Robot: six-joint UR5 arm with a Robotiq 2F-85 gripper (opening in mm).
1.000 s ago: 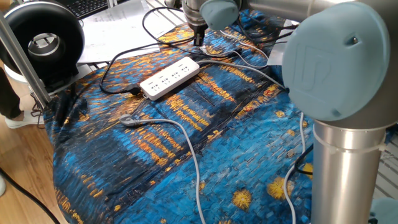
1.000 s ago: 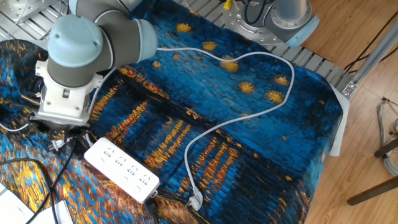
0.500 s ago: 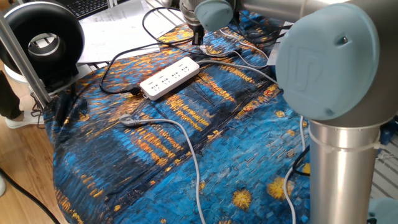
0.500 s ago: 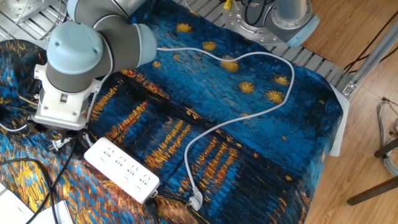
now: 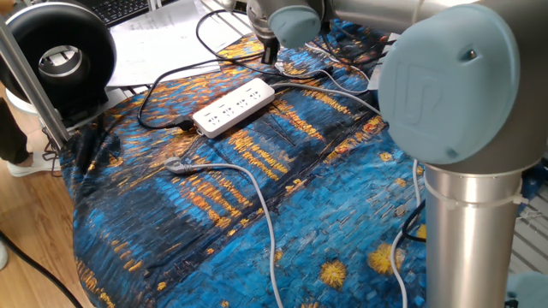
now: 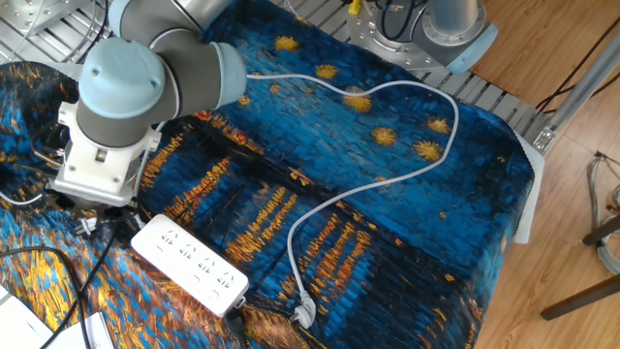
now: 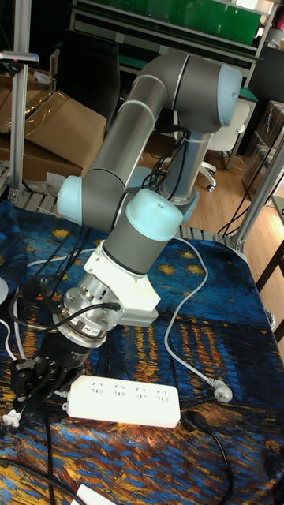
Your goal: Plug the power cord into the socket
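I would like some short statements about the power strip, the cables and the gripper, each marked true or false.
1. The power strip lies flat on the blue patterned cloth. True.
2. A plug is already seated in one of the strip's outlets. False: every outlet on its top face is free.
3. The gripper is beside one end of the strip. True.
4. The thick grey cable ends inside the gripper. False: its loose metallic end lies on the cloth, away from the gripper.
5. A black lead leaves the strip. True.
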